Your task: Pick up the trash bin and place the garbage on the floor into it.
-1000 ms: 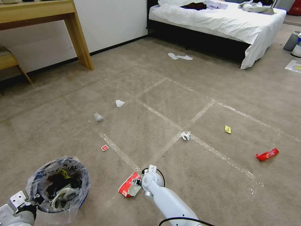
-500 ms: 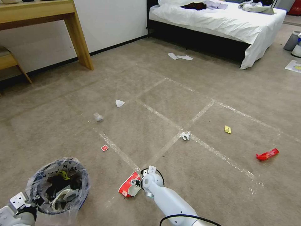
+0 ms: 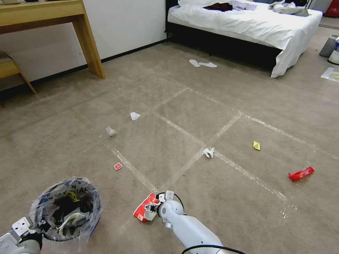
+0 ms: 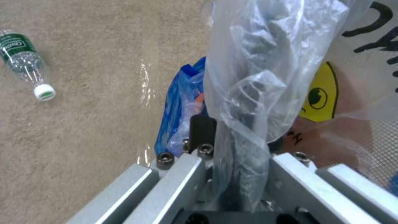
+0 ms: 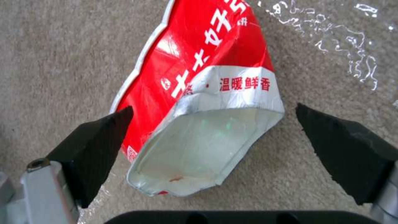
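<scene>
Torn red-and-white paper cup (image 5: 199, 102), light and crushable, lies between our right gripper (image 5: 213, 124)'s spread fingers (image 5: 97, 140); we'd pinch its flattened walls while our left gripper (image 4: 232, 168) clamps the red-and-blue trash bin (image 3: 67, 208) at eight o'clock.

Litter lying scattered over taped carpet, bin being held at the near left

The small round red-and-blue trash bin (image 3: 65, 210), lined with a crinkly clear plastic bag bearing black letters, is being held upright, partly filled. On the beige short-pile carpet floor (image 3: 176, 106), crossed by shiny clear tape strips, a flattened red-and-white paper cup (image 5: 199, 102) is lying on its side, its open mouth showing. Farther off are lying two crumpled white tissues (image 3: 208, 152), a small red wrapper (image 3: 118, 166), a yellow scrap (image 3: 256, 145), a long red wrapper (image 3: 301, 173) and a green-labelled clear bottle (image 4: 25, 63).
</scene>
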{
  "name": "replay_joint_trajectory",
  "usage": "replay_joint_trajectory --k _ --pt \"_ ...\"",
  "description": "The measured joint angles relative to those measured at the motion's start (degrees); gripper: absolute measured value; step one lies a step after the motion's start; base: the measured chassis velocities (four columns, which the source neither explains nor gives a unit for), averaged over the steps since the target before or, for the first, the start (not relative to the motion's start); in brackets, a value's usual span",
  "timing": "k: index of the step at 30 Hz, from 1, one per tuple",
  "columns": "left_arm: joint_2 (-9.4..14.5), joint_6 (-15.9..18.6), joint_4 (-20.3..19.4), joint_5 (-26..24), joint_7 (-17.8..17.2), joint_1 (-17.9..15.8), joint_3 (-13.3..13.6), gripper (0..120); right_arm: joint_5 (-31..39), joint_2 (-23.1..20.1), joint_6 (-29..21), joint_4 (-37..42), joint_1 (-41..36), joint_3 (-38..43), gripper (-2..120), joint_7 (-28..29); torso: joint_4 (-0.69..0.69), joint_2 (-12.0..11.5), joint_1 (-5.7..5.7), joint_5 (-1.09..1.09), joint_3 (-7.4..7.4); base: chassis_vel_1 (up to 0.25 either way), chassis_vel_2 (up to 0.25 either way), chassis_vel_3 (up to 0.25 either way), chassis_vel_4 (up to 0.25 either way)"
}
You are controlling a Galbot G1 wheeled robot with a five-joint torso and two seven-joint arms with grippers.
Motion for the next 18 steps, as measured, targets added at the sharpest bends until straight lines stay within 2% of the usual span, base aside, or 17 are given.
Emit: replay_joint_trajectory --k 2,4,7,9,13,15,17,18 --pt "0.0 -0.01 0.0 0.0 0.0 0.0 0.04 0 -0.02 0.0 0.15 -0.16 0.0 0.05 100 -0.41 0.0 0.0 0.0 0.0 0.0 0.0 0.0 0.0 0.0" --pt "0.03 -0.01 -0.21 0.01 -0.01 -0.02 0.28 0 -0.65 0.01 1.02 -1.36 0.04 -0.01 91 -2.34 0.0 0.0 0.0 0.0 0.0 0.0 0.0 0.0 0.0" --pt "0.02 -0.01 -0.26 0.0 -0.02 0.01 0.31 0 -0.86 0.0 1.2 -1.72 0.15 -0.05 85 -2.8 0.0 0.0 0.0 0.0 0.0 0.0 0.0 0.0 0.0" --pt "-0.04 -0.16 -0.36 -0.1 -0.02 0.16 0.32 0 -1.32 0.01 1.36 -2.17 0.26 -0.2 73 -3.36 0.0 0.0 0.0 0.0 0.0 0.0 0.0 0.0 0.0" --pt "-0.11 -0.23 -0.41 -0.15 -0.02 0.23 0.32 0 -1.61 0.01 1.44 -2.45 0.34 -0.23 65 -3.68 0.0 0.0 0.0 0.0 0.0 0.0 0.0 0.0 0.0" --pt "-0.23 -0.27 -0.48 -0.17 -0.02 0.24 0.32 0 -2.04 0.01 1.61 -2.56 0.3 -0.33 51 -4.1 0.0 0.0 0.0 0.0 0.0 0.0 0.0 0.0 0.0" --pt "-0.24 -0.28 -0.5 -0.17 -0.02 0.24 0.32 0 -2.19 0.02 1.69 -2.57 0.25 -0.36 49 -4.18 0.0 0.0 0.0 0.0 0.0 0.0 0.0 0.0 0.0" --pt "-0.28 -0.3 -0.52 -0.17 -0.02 0.24 0.32 0 -2.48 0.01 1.82 -2.62 0.12 -0.47 42 -4.3 0.0 0.0 0.0 0.0 0.0 0.0 0.0 0.0 0.0"
